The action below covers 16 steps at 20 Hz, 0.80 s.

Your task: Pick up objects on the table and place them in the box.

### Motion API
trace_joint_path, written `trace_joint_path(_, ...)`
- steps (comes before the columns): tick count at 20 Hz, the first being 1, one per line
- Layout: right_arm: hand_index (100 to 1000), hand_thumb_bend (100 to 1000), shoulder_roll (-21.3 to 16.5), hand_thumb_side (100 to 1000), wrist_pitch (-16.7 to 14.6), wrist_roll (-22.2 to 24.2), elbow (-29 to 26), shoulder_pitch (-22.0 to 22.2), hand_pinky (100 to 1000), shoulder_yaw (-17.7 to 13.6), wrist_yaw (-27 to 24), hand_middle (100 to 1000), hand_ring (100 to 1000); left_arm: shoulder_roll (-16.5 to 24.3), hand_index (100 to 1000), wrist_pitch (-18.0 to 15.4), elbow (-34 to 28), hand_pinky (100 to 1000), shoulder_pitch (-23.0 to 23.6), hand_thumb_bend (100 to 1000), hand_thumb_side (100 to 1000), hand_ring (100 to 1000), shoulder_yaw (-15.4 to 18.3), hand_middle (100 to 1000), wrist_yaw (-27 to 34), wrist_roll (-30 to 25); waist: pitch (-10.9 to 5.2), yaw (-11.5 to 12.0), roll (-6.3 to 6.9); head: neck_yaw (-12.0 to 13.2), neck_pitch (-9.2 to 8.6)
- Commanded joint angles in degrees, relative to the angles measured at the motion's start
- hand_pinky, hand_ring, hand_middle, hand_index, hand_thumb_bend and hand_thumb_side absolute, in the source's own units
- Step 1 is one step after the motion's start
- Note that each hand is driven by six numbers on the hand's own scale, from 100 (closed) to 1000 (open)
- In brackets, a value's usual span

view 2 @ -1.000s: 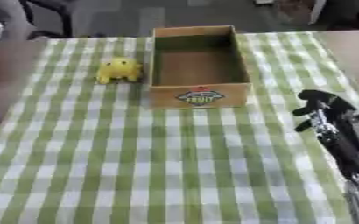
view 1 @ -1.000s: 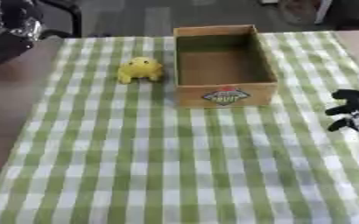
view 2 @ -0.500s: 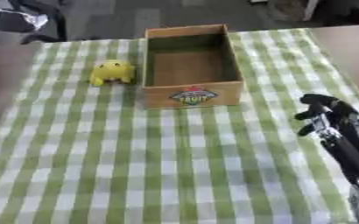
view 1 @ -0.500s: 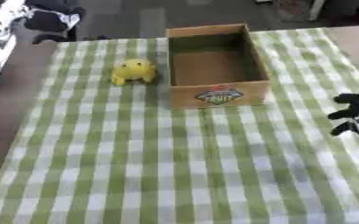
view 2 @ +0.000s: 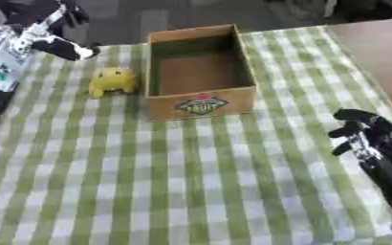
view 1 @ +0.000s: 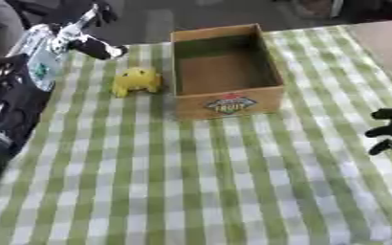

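Left eye view shows the box [view 1: 226, 72] empty near the table's [view 1: 191, 182] far edge, the yellow toy [view 1: 136, 80] just beside its left wall (nothing placed yet). The left hand [view 1: 89, 40] hangs beyond the toy, fingers indistinct; the right hand [view 2: 358, 129] idles, fingers relaxed, at the right edge.

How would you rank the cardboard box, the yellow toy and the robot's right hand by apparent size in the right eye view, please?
1. Cardboard box, clearly the largest.
2. Right hand, though it sits nearer the camera and runs into the arm, so its place is less sure.
3. Yellow toy, the smallest, beside the box.
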Motion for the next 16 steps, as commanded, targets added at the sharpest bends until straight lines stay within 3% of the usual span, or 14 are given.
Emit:
trace_joint_path(1, 789, 100, -1.0, 637, -0.1, 0.3, -0.8, -0.8, 468, -0.1, 0.3, 740, 646, 0.6, 739, -0.1, 0.9, 699, -1.6, 576, 160, 664, 1.4, 643, -2.1, -1.1, -0.44, -0.5, -0.10, 0.4, -0.87)
trace_joint_path(4, 789, 100, -0.9, 639, 0.0, 0.3, -0.9, -0.9, 468, -0.1, 0.4, 740, 645, 0.3, 739, -0.5, 1.3, 704, -1.4, 589, 110, 673, 1.8, 649, -2.6, -2.0, -0.12, -1.0, 0.06, 0.3, -0.93)
trace_joint_path(16, 789, 100, -0.7, 646, 0.1, 0.4, -1.0, -1.2, 467, -0.2, 0.6, 739, 645, 0.0, 751, -1.0, 3.0, 706, -0.5, 583, 109, 672, 2.1, 657, -0.9, -7.6, 0.59, -1.6, 0.40, 0.2, -1.02)
